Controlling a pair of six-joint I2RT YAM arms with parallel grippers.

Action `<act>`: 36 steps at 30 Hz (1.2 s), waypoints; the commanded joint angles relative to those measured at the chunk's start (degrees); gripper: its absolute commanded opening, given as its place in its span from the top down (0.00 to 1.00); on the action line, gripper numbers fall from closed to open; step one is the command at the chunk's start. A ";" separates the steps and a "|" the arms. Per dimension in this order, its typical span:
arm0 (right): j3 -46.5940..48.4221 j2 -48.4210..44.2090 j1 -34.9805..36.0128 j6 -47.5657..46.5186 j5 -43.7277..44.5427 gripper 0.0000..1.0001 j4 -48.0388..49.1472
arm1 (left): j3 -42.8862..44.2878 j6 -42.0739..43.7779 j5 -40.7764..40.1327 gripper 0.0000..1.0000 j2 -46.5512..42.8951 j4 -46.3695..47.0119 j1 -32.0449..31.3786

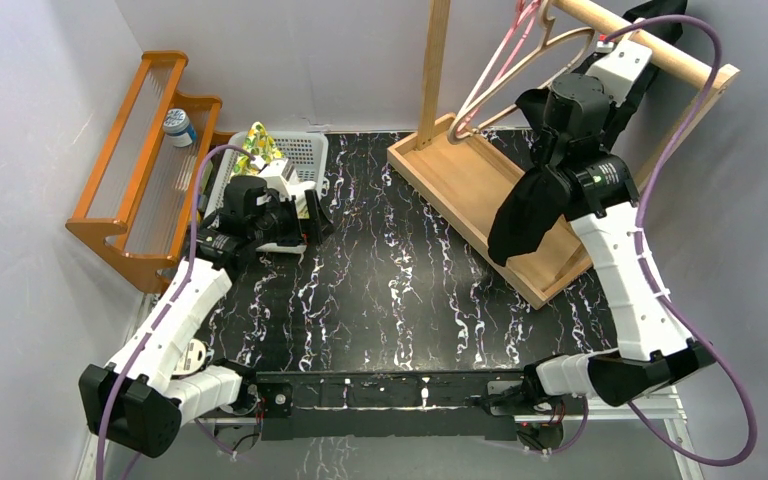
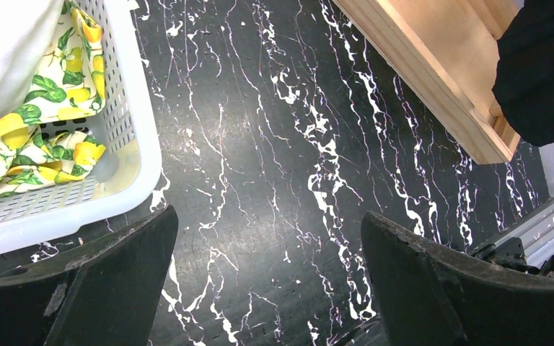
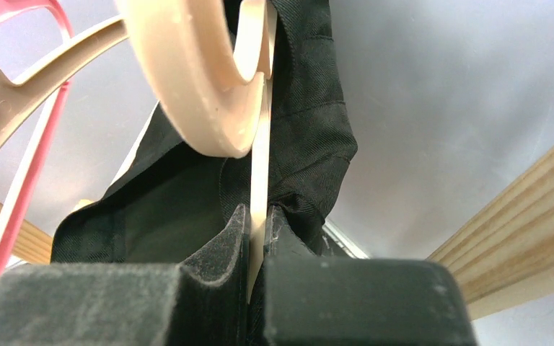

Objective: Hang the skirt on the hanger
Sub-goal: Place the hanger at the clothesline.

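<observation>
Right gripper (image 3: 257, 220) of mine clenches the beige hanger (image 3: 187, 79), black skirt (image 3: 306, 122) bunched against it; the top and left wrist views show the skirt drooping over the wooden rack (image 1: 460, 190). My left gripper (image 2: 267, 223) gapes, its 2 fingers (image 2: 101, 288) empty, beside the basket (image 2: 141, 144).

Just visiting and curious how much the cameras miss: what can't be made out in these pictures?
- Top view: the black skirt hides part of the right tool.
- Right wrist view: the hanger is cut off by the top and left edges.
- Left wrist view: the basket runs off the left edge.
- Top view: the bottle label is too small to read.
</observation>
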 commanded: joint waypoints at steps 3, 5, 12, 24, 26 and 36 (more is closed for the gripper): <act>1.98 -3.89 -0.51 7.95 0.98 1.00 -1.22 | 0.74 -0.05 1.55 0.02 0.78 0.44 0.15; 3.28 -3.23 -0.93 8.85 0.15 1.00 -2.60 | 0.97 0.02 1.84 0.02 1.15 0.53 0.14; 8.02 0.17 -5.07 12.77 -3.18 1.00 -7.72 | 1.22 0.04 2.18 0.02 1.68 0.54 0.10; 1.44 -5.41 -6.60 15.29 -9.77 0.57 -10.17 | 1.09 0.71 1.98 0.02 1.62 0.43 0.15; -0.08 -7.49 -6.66 14.22 -13.13 0.54 -9.54 | 1.54 0.98 2.06 0.02 2.04 0.45 0.10; -2.99 -17.39 -6.64 6.82 -33.22 0.35 -8.83 | 2.96 1.66 2.57 0.02 4.73 1.22 0.15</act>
